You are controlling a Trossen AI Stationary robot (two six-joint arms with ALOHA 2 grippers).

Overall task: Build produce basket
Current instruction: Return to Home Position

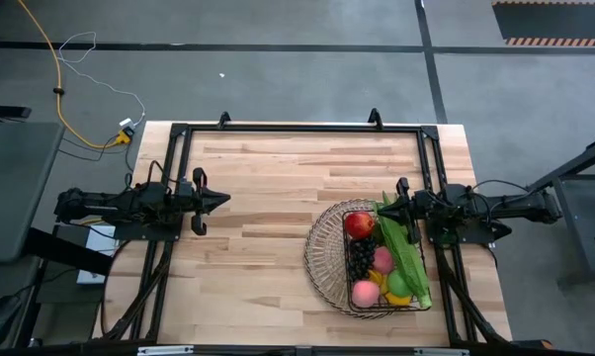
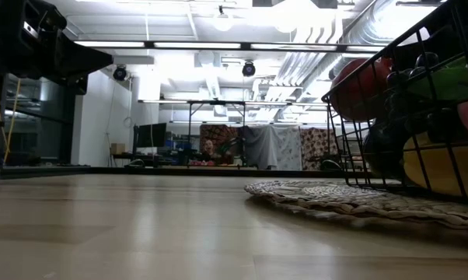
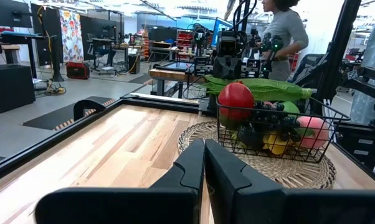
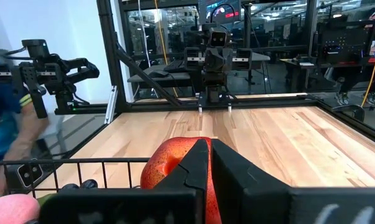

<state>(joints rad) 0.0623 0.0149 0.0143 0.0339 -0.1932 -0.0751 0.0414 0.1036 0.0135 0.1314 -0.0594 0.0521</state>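
The dark wire basket (image 1: 349,297) stands at the table's right on a round woven mat (image 1: 322,259). It holds the produce: a red apple (image 1: 358,223), dark grapes (image 1: 361,261), pink peaches (image 1: 366,293), a green apple (image 1: 399,285) and a long green vegetable (image 1: 404,252). My right gripper (image 1: 382,206) is shut and level, above the basket's far right corner, just past the red apple (image 4: 169,165). My left gripper (image 1: 224,200) is shut and level, above bare table at the left, pointing toward the basket (image 3: 281,140). Neither holds anything.
A black frame (image 1: 297,129) runs along the table's far, left and right sides. Bare wood (image 1: 258,247) lies between the left gripper and the basket. A person (image 3: 281,28) stands beyond the table's right side, and another (image 4: 7,124) shows at the edge of the right wrist view.
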